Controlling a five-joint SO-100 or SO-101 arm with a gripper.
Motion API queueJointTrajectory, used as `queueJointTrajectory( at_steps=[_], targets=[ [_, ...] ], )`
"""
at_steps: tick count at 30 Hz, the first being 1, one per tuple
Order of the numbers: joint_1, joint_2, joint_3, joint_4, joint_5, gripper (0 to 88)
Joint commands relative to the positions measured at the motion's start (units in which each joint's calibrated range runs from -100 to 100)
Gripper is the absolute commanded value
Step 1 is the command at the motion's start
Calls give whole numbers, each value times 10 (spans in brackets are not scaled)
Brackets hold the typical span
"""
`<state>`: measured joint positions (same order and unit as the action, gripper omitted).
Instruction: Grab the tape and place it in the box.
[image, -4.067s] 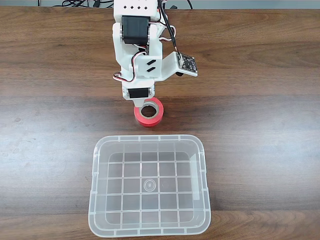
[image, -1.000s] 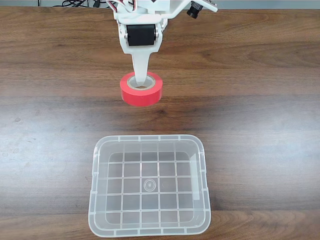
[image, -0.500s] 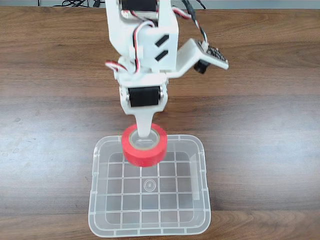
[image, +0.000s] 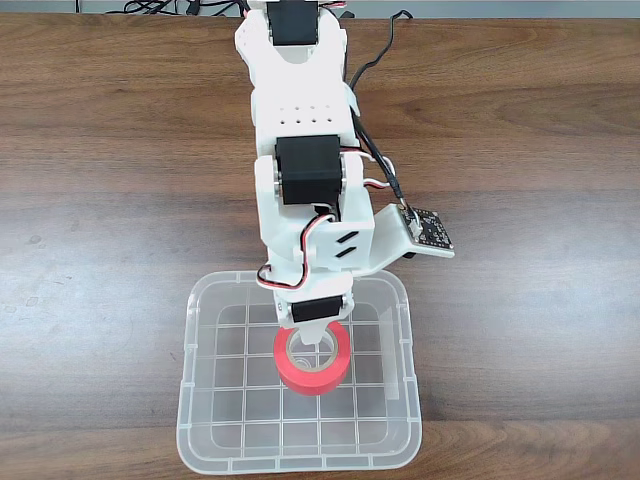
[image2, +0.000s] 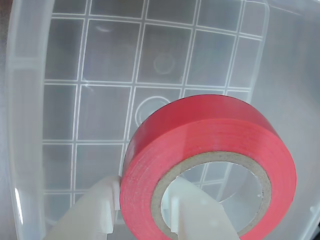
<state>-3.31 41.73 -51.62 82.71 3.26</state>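
Inside box (image: 400, 330) walls, tape (image: 312, 372) gripped, centred

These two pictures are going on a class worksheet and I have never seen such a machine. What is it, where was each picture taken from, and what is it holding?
It is a small white robot arm on a wooden table. The fixed view looks down on the table from above. The wrist view comes from a camera on the arm itself, close to its pincer. The pincer, the two-fingered grasping end, holds a red tape roll: one finger presses outside the ring, the other sits inside the cardboard core. The tape hangs over the inside of a clear plastic box with a grid-patterned bottom. It does not touch the bottom.
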Motion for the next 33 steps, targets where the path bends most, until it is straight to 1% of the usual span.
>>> queueJointTrajectory(
  at_steps=[1,3,6,8,22,27,28,30,33],
  targets=[
    [2,-19,-66,-6,-2,69],
    [1,-20,-67,-6,-2,79],
    [0,-21,-67,-3,-2,157],
    [0,-21,-67,0,-2,187],
    [7,-22,-68,4,-3,189],
    [7,-38,-69,25,-13,187],
    [7,-46,-69,30,-15,185],
    [7,-64,-69,49,-19,145],
    [7,-100,-69,83,-24,38]
  ],
)
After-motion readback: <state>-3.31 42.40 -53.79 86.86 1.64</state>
